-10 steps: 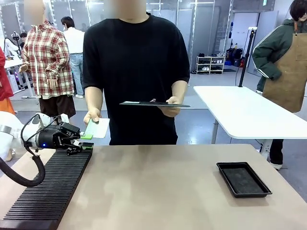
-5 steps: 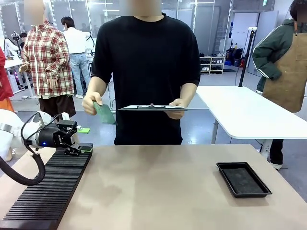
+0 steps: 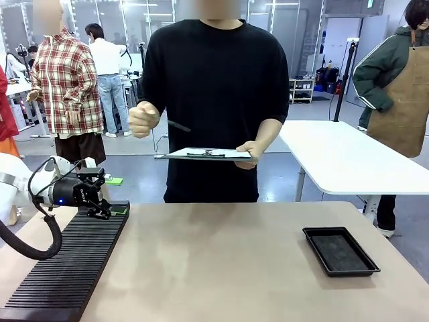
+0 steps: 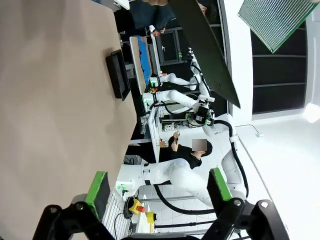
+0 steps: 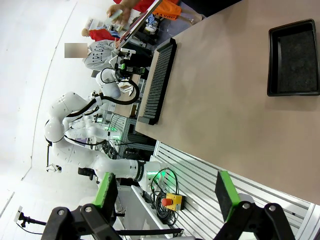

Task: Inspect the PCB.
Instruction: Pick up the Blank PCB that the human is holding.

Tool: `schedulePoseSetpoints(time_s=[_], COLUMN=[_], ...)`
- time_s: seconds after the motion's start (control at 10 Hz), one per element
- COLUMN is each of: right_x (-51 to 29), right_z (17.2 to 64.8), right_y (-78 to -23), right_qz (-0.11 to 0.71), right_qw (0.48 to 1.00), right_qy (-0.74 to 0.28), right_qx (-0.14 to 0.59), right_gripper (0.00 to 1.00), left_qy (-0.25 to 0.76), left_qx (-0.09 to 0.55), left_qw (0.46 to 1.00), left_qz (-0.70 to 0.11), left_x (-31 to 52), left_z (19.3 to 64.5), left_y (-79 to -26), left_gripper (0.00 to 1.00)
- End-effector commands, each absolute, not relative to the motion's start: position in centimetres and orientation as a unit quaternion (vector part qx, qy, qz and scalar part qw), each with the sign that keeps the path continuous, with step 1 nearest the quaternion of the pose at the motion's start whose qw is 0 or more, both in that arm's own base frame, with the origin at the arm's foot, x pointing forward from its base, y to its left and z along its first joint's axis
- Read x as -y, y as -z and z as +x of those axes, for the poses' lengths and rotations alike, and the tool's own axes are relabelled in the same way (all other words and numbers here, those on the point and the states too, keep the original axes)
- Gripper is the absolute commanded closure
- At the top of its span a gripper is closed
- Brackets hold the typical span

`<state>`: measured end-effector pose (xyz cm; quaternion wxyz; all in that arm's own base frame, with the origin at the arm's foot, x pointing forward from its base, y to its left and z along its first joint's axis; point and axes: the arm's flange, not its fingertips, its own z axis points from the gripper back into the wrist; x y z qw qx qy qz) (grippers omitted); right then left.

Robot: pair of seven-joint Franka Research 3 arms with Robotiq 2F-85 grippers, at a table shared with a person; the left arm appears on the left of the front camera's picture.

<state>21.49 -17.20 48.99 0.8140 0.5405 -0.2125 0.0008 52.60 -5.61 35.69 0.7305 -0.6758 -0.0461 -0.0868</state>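
Moved: the person's hand (image 3: 143,121) has raised the PCB (image 4: 274,19) to chest height, beside the clipboard (image 3: 208,153).
PCB: in that hand, off the table; inspection looks begun.
Your left gripper (image 3: 110,198): released, empty, over the slotted rack (image 3: 67,268).
Your right gripper (image 5: 165,196): released, empty.

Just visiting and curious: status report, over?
Left gripper open, empty, by the rack; right gripper open, above the table. PCB in person's raised hand, clipboard in the other. Nothing seen in the way.
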Motion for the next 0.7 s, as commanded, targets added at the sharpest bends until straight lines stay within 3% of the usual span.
schedulePoseSetpoints(time_s=[0.0,0.6], right_x=[17.24,17.24], right_z=[21.50,21.50], right_y=[-49.19,-49.19], right_qz=[0.544,0.544], right_qw=[0.810,0.810], right_qy=[-0.009,-0.009], right_qx=[0.219,0.219], right_gripper=[0.00,0.00], left_qy=[0.088,0.088], left_qx=[0.045,0.045], left_qw=[0.730,0.730], left_qz=[-0.676,-0.676], left_x=[5.69,5.69], left_z=[52.59,52.59], left_y=[-35.74,-35.74], left_gripper=[0.00,0.00])
